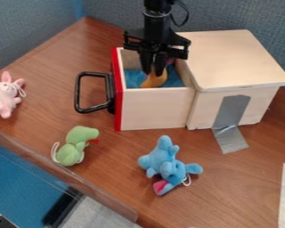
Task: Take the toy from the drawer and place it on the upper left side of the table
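Jaws down in the drawer (156,107), right at the orange toy (154,81); how wide, or whether gripping, I couldn't tell! It wanted a snug pinch, then a straight lift above the red front (117,104) and black handle (79,92) before swinging left. The pink toy (2,99) sat left on the desk (73,53), green toy (69,152) and blue toy (163,161) in front.

No text, label, brand, number or sign can be read in the camera view, though very small lettering, if any is present, could perhaps not be made out.
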You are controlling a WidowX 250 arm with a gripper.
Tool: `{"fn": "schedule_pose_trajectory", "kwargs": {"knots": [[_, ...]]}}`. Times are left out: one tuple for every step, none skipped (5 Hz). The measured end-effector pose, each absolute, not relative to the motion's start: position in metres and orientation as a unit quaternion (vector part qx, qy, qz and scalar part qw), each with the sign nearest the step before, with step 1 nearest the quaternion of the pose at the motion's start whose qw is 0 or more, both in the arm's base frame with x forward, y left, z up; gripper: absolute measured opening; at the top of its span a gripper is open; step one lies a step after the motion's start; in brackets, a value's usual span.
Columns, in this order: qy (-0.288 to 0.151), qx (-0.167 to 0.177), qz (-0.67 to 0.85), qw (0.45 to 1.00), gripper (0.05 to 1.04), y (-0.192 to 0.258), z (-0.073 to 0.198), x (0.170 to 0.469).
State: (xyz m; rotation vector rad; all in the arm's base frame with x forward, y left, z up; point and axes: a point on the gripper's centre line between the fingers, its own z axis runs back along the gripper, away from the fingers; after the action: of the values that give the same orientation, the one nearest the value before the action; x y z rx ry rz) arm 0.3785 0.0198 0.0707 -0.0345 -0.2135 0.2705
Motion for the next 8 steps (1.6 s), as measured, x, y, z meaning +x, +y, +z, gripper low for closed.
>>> {"fn": "schedule_pose_trajectory", "kwargs": {"knots": [[-0.117,-0.021,0.147,0.982,0.11,0.038,0.093,0.363],[-0.141,-0.034,0.168,0.975,0.101,0.067,0.125,0.347],[-0.152,-0.033,0.219,0.963,0.101,0.108,0.136,0.332],[-0.15,-0.012,0.246,0.958,0.101,0.128,0.133,0.328],[-0.118,0.008,0.298,0.947,0.101,0.152,0.103,0.333],[-0.106,0.03,0.331,0.937,0.101,0.167,0.089,0.345],[-0.083,0.051,0.348,0.933,0.101,0.178,0.073,0.359],[-0.058,0.065,0.356,0.93,0.135,0.188,0.056,0.371]]}}
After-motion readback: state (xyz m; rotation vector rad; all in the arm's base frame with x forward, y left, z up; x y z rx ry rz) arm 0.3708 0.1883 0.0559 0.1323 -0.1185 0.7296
